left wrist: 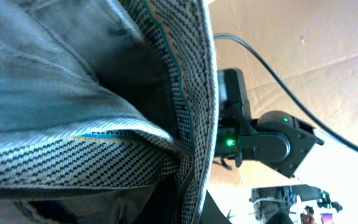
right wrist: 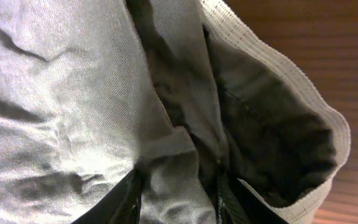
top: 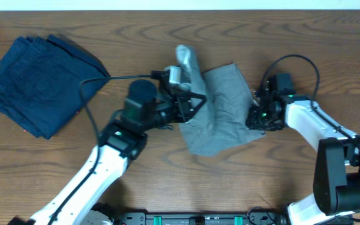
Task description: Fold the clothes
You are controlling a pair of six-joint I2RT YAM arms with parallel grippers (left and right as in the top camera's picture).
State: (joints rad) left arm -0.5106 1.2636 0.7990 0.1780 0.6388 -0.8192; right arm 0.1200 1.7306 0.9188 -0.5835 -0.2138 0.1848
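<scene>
**Two grippers on the cloth: carry them together, and low**

The right gripper (right wrist: pixel 179 193) has its fingers (right wrist: pixel 132 199) part open on a bunched ridge of the grey trousers (top: pixel 220 112). The cloth fans out ahead of the jaws, with a pocket mouth gaping just to one side. The left gripper (top: pixel 189 103) is raised well above the table, with its fingers shut. The waistband (left wrist: pixel 185 74) gathers into a pinch right at its tip, and a flap stands up off the table (top: pixel 292 187) just beyond it, so it is judged closed on the trousers.

Between the two grippers the trousers lie crumpled, touching both. The step in hand looks like drawing one edge across the rest. To do it well, both arms should travel at the same pace with the cloth lightly taut. They should stay low enough that the flap lays flat rather than dropping in a heap. Thin fabric slips, so the left pinch should not loosen before the edge lies down.

Well away from the left gripper, a folded navy garment (top: pixel 39 81) needs no touching.
</scene>
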